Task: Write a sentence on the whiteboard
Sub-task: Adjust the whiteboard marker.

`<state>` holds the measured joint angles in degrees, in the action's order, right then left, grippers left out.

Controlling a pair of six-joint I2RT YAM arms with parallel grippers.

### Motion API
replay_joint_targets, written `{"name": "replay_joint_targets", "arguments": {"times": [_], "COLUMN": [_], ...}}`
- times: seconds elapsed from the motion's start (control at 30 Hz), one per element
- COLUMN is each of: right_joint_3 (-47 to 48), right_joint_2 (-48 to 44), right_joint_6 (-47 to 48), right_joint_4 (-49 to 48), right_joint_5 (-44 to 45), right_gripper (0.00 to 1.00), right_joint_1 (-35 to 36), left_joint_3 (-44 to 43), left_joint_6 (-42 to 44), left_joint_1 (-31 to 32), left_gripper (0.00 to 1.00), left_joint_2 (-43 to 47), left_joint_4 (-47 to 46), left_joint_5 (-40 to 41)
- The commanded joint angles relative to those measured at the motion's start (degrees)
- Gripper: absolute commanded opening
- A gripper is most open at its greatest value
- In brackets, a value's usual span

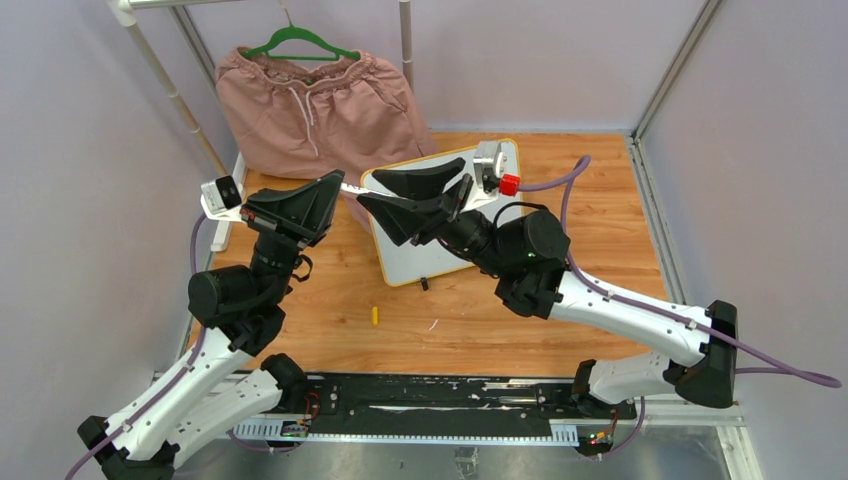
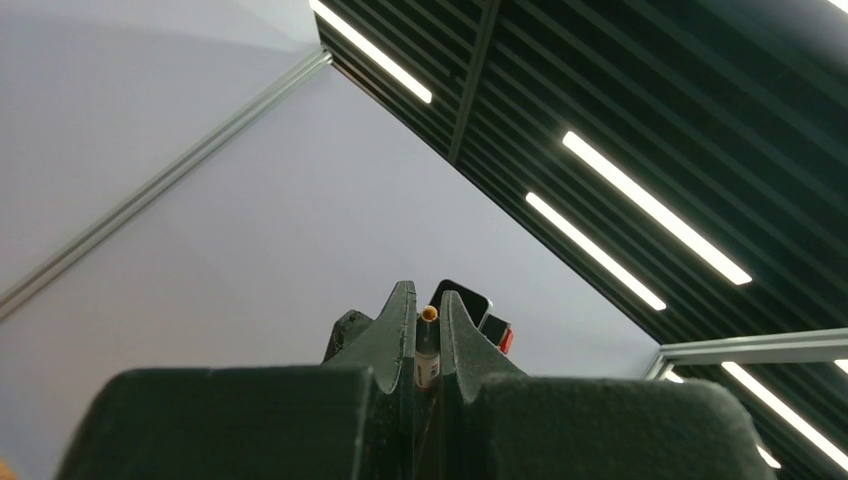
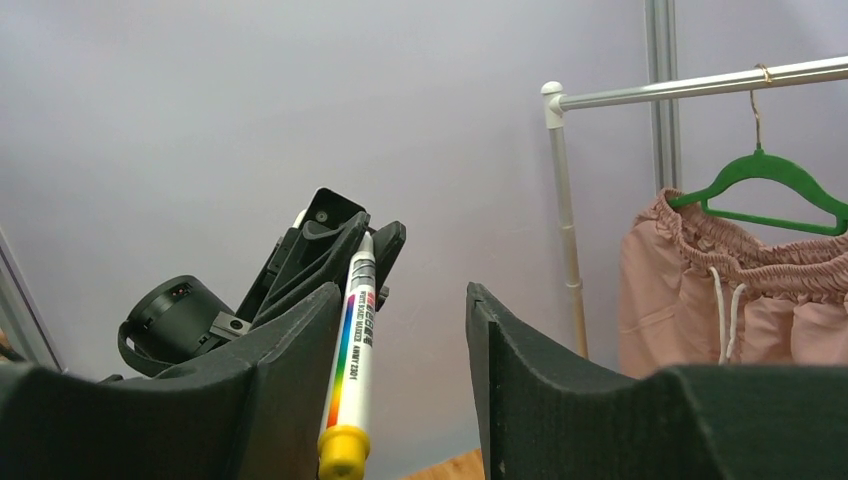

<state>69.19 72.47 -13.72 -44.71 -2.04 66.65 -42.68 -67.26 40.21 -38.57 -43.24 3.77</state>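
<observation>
A white marker (image 3: 355, 340) with a rainbow stripe and a yellow end runs between my two grippers above the table. My left gripper (image 2: 428, 300) is shut on the marker (image 2: 428, 345), its fingers pressed against both sides. My right gripper (image 3: 405, 290) is open around the marker's yellow end: the barrel lies along one finger (image 3: 290, 370) and the other finger stands well apart. From above, the left gripper (image 1: 340, 182) and the right gripper (image 1: 368, 190) meet tip to tip over the left edge of the yellow-framed whiteboard (image 1: 405, 262). My right arm covers much of the board. The sentence is out of view.
A small yellow cap (image 1: 375, 316) lies on the wooden table (image 1: 330, 320) in front of the board. Pink shorts (image 1: 320, 115) hang on a green hanger (image 1: 300, 42) from a white rack at the back left. Grey walls close in both sides.
</observation>
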Motion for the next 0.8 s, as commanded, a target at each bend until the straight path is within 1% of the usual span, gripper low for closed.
{"name": "replay_joint_targets", "arguments": {"times": [0.0, 0.1, 0.27, 0.4, 0.47, 0.57, 0.67, 0.77], "right_joint_3": [2.66, 2.45, 2.26, 1.99, 2.08, 2.52, 2.86, 2.93], "right_joint_2": [0.54, 0.72, 1.26, 1.43, 1.45, 1.73, 1.79, 1.89], "right_joint_6": [0.52, 0.46, 0.45, 0.58, 0.71, 1.00, 1.18, 1.31], "right_joint_4": [-0.47, -1.40, -2.85, -3.62, -3.71, -3.65, -3.54, -3.82], "right_joint_5": [-1.29, -0.72, -0.46, -0.24, -0.36, -1.21, -1.47, -1.32], "right_gripper": [0.53, 0.51, 0.39, 0.35, 0.39, 0.49, 0.51, 0.49], "right_joint_1": [0.23, 0.23, 0.22, 0.23, 0.23, 0.23, 0.23, 0.23], "left_joint_3": [-0.07, -0.04, -0.04, 0.08, 0.14, 0.07, -0.04, -0.26], "left_joint_6": [0.26, -0.10, 0.11, 0.26, 0.22, 0.20, 0.20, 0.17], "left_joint_1": [0.21, 0.22, 0.14, 0.20, 0.19, 0.18, 0.17, 0.20], "left_gripper": [0.00, 0.00, 0.00, 0.00, 0.00, 0.00, 0.00, 0.00], "left_joint_2": [0.27, 0.03, 0.26, 0.34, 0.42, 0.47, 0.48, 0.50], "left_joint_4": [-1.49, -1.49, -1.49, -1.49, -1.49, -1.42, -1.23, -0.93], "left_joint_5": [-0.46, -0.43, -0.22, -0.08, 0.00, 0.10, 0.01, 0.18]}}
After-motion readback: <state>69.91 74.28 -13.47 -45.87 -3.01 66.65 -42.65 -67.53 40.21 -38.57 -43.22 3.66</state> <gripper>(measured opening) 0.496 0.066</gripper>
